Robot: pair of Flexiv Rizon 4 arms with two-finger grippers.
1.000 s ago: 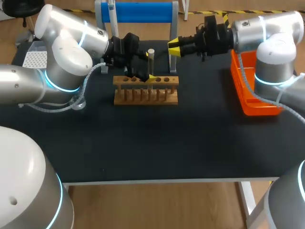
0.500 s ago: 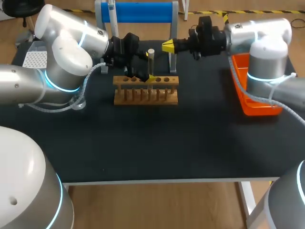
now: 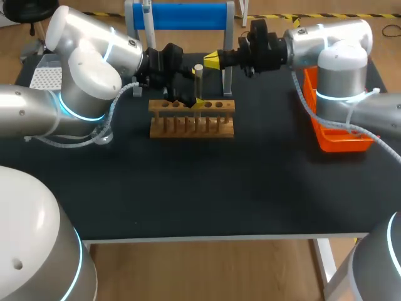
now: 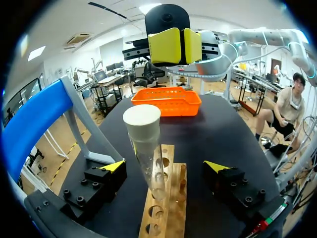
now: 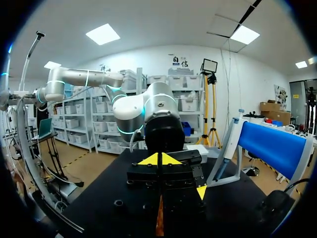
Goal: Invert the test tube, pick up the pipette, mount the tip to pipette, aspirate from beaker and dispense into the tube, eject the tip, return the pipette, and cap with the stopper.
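Test tube (image 3: 198, 80): it stands upright in the wooden rack (image 3: 191, 120), at the far middle of the table (image 3: 188, 188). Its long axis is vertical, white end up. You can tell from the left wrist view that the white end is a stopper.

Left gripper (image 4: 163, 167): released. The fingers stand wide apart, one on each side of the tube's lower half, just above the rack. In the left wrist view neither pad touches the glass.

Right gripper (image 3: 213, 61): clenched on nothing, yellow tips pressed together and pointing left. It sits just right of the tube's top, at about that height and apart from it.

Key relation: the tube already lies between your left fingers, so the left arm is the nearer. A squeeze across the vertical axis would take it. The right tips would meet the white end only by travelling left.

Judgement: keep the tube plumb. A sideways push from the right while the left is open would likely tilt it in its hole.
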